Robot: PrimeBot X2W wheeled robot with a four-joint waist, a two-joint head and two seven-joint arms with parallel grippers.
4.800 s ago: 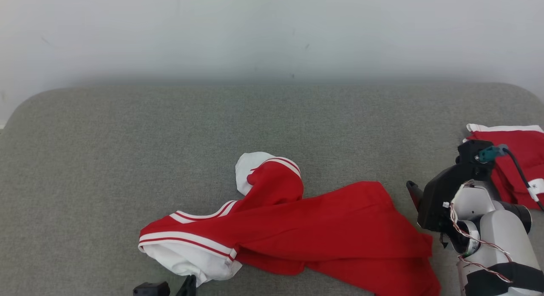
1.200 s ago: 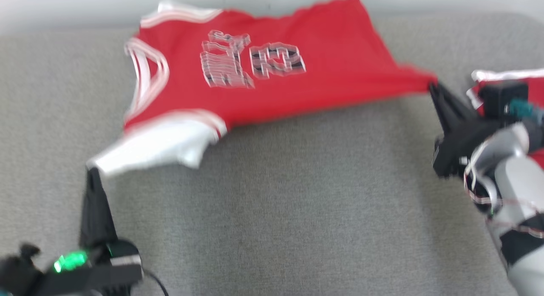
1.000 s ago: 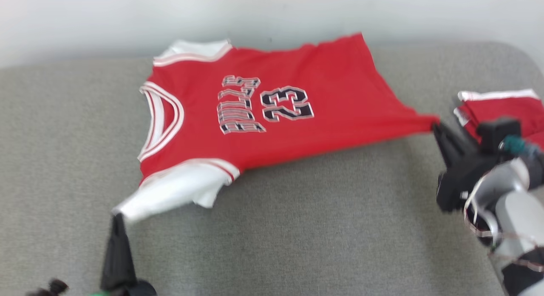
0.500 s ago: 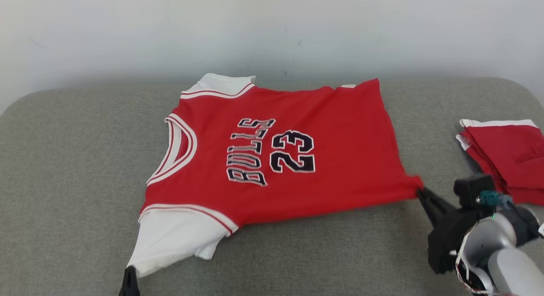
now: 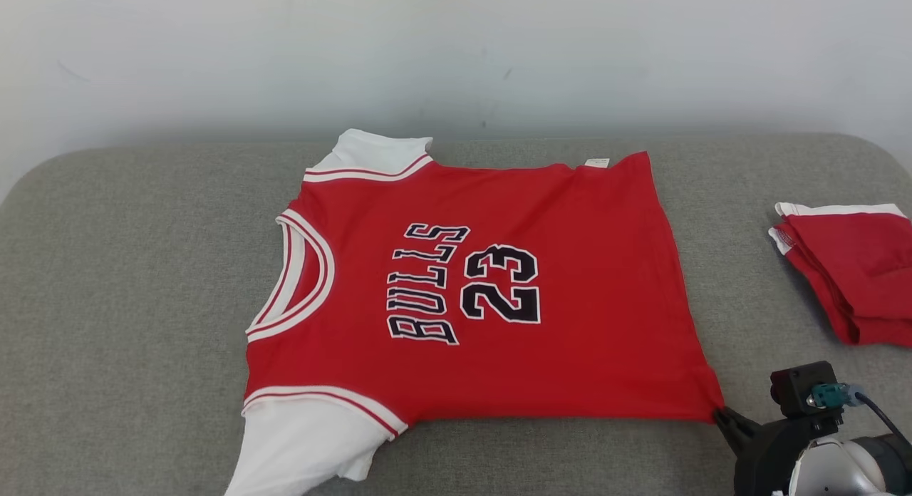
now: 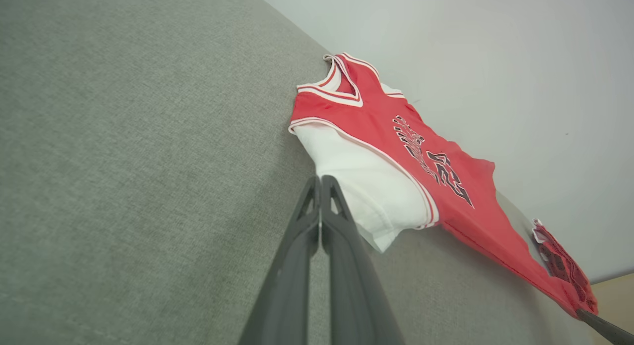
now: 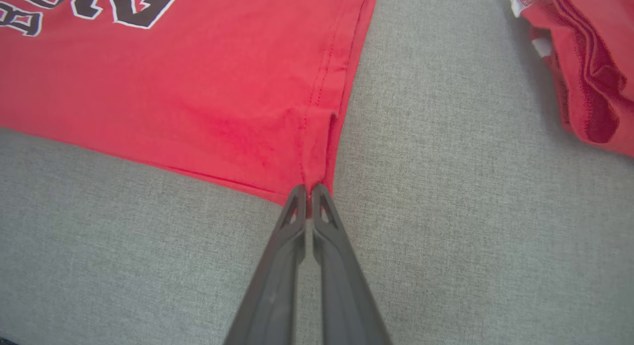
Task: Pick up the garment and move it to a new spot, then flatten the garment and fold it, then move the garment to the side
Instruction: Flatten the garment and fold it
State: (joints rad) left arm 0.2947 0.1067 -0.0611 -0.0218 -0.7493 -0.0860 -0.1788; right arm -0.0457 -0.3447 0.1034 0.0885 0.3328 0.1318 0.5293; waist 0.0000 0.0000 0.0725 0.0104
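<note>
Because the red basketball jersey (image 5: 499,282) with white sleeves and a black 23 is thin, limp knit cloth, it should weigh next to nothing, hold no shape of its own and wrinkle or drag on the rough weave under it. It lies face up and nearly flat in the middle of the grey fabric-covered counter (image 5: 142,268), neck toward the robot's left and hem toward its right. The right hand (image 7: 308,189) is clamped on the near hem corner, at the side seam. The left hand (image 6: 320,179) is closed too, its tips at the edge of the near white sleeve (image 6: 361,186), seemingly pinching it. Seams, hem corners and sleeve cuffs look like the firmest holds, and the 2 hands should lift together for folding. A folded red garment (image 5: 848,268) lies well apart on the right.
</note>
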